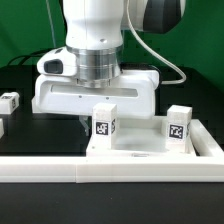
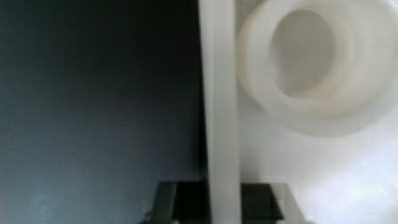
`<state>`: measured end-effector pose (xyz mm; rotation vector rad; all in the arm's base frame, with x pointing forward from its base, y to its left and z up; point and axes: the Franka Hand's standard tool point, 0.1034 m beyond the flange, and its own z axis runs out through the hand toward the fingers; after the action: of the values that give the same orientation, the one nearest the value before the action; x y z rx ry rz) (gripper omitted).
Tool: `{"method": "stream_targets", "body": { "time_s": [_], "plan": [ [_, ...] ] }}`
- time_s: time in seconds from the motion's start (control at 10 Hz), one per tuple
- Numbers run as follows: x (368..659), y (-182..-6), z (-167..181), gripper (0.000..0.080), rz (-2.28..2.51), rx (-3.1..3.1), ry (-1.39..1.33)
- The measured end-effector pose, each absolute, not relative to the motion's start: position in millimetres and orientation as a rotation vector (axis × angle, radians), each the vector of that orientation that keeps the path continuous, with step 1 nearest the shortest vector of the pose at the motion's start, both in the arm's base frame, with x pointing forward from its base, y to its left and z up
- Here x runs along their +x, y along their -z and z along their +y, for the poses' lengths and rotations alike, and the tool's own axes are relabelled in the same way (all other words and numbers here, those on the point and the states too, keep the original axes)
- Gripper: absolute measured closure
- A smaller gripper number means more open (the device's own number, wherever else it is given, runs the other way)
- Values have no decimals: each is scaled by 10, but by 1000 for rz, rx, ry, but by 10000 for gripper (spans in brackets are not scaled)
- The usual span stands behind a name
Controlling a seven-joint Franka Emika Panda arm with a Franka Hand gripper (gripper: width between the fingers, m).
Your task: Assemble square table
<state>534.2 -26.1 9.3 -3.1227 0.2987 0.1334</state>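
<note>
In the exterior view, the clock is centred on the square table [image 1: 140, 95], a white slab with a raised rim that lies on the black board [image 1: 40, 135]. The white arm [image 1: 95, 40] comes down onto it from twelve o'clock, and its white gripper housing hides part of the slab's back edge.

The only markings are black-and-white square tags, which are coded patterns and not letters. One tag faces the camera on the near leg [image 1: 105, 127], which stands upright on the slab's front-left corner. A second leg [image 1: 180, 122] at four o'clock carries another tag. A third leg [image 1: 9, 101] at nine o'clock, cut by the frame edge, shows part of one.

A long white rail [image 1: 110, 172] borders the board at six o'clock and turns up along four o'clock. A grey cable [image 1: 178, 70] loops down at two o'clock. Behind the board there is a green backdrop [image 1: 25, 25] from ten to two o'clock.

In the wrist view, the gripper [image 2: 222, 203] is clenched on the slab's thin upright rim [image 2: 217, 90], with a dark finger [image 2: 178, 200] pressed to each side of it. A round corner socket [image 2: 329, 60] sits just beside the rim, on the slab's side. The black surface lies on the rim's other side. No writing is legible here, as the picture is blurred.
</note>
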Motion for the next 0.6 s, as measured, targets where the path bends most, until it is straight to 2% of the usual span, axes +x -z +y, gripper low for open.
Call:
{"method": "stream_targets", "body": {
  "time_s": [0.6],
  "plan": [
    [5343,-94,-270,732,165,-3130,-132]
  ]
}}
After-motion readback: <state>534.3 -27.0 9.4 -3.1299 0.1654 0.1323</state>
